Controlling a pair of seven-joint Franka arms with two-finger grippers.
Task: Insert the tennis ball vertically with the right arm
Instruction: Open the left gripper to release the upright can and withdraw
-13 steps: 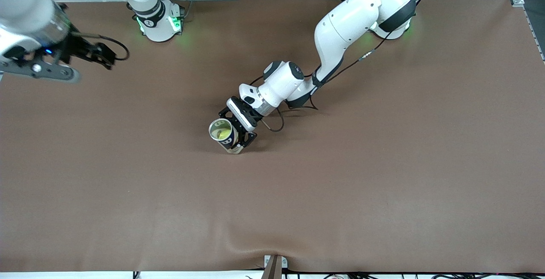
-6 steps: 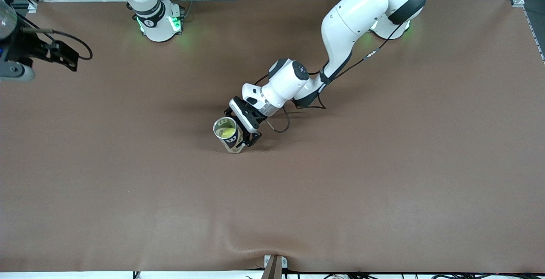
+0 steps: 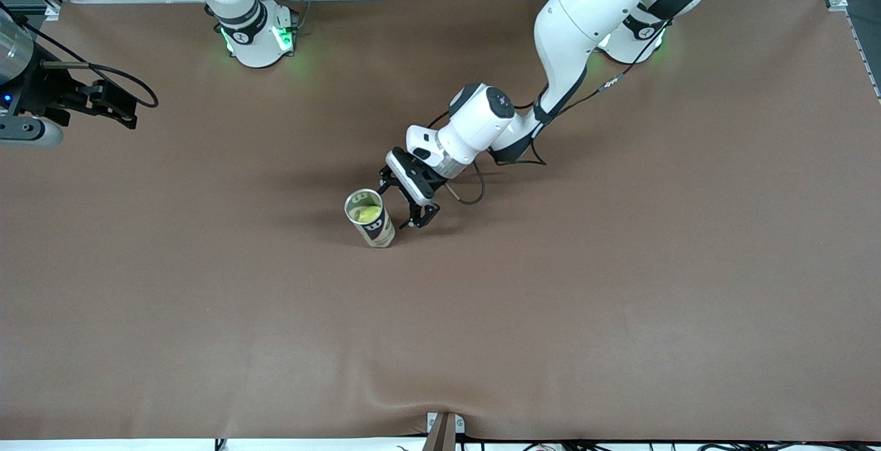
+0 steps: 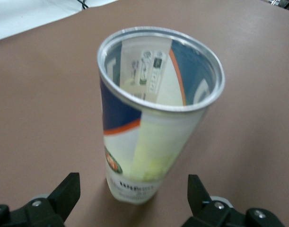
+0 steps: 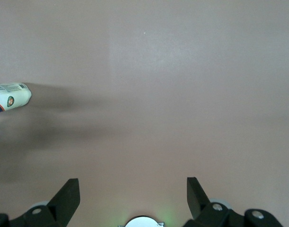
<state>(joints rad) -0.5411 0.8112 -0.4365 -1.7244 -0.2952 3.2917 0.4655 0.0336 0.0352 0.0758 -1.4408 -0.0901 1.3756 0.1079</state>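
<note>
Right end effector [image 3: 127,115] hangs spread and empty over the bench [image 3: 619,286] at the right arm's end. The can [image 3: 369,217] stands upright just beside the left end effector [image 3: 407,204], tennis ball [image 3: 366,213] inside it. Left end effector's fingers [image 4: 66,191] are spread, apart from the can.

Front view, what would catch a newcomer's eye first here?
An upright tennis-ball can stands mid-table with a yellow-green tennis ball inside. The left pincer is open right beside it, not touching. The right pincer waits over the right arm's end of the table, also open.
</note>
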